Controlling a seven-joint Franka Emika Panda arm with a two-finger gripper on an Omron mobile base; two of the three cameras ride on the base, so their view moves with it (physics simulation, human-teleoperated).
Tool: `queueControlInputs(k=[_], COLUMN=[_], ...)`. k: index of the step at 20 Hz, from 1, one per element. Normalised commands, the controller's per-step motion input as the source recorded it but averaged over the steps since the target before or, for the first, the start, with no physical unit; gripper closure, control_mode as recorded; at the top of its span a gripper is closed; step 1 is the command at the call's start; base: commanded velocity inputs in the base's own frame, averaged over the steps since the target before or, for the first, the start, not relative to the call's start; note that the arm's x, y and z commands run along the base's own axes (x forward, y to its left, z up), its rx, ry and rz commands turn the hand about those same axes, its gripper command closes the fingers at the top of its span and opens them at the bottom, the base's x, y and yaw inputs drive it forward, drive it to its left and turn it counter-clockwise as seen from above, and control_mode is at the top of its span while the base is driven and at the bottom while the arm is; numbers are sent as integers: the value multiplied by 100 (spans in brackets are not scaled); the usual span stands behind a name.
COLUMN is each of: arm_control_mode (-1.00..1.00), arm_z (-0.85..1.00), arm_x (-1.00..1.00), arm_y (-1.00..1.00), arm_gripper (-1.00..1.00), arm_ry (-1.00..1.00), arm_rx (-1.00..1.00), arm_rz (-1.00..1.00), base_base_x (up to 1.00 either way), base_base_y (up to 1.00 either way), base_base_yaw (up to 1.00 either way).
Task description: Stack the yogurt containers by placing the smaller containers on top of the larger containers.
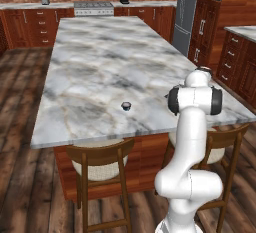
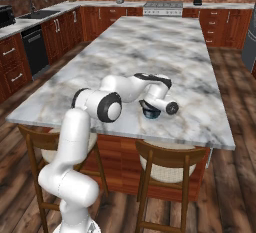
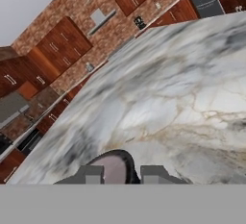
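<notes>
Nearest in the left base view, the white arm (image 1: 192, 127) rises before 2 stools (image 1: 100, 157) tucked under the marble island (image 1: 100, 67). The smaller container (image 1: 126, 106) stands alone near the island's front edge, left of the arm.

Right base view: the arm reaches low over the island. The gripper (image 2: 149, 108) sits at the larger container (image 2: 150, 114), near the front edge.

Hand view: both fingertips (image 3: 91, 174) flank the dark-rimmed, pale-topped larger container, which stands on the marble. The jaws are drawn in against it.
</notes>
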Motion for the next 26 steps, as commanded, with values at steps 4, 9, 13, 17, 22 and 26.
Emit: queueControlInputs(k=[4,9,13,17,22,26], arm_control_mode=[-100,-100,-100,-100,-100,-100], arm_z=[-2,0,0,0,0,0], arm_x=[-38,-6,0,0,2,0], arm_y=[0,0,7,4,2,13], arm_gripper=[100,100,100,100,100,100], arm_ry=[-5,0,-1,0,0,-1], arm_rx=[0,0,-1,0,0,0], arm_rz=[0,0,0,0,0,-1], base_base_x=[0,0,0,0,0,0], base_base_y=[0,0,0,0,0,0], base_base_yaw=[0,0,0,0,0,0])
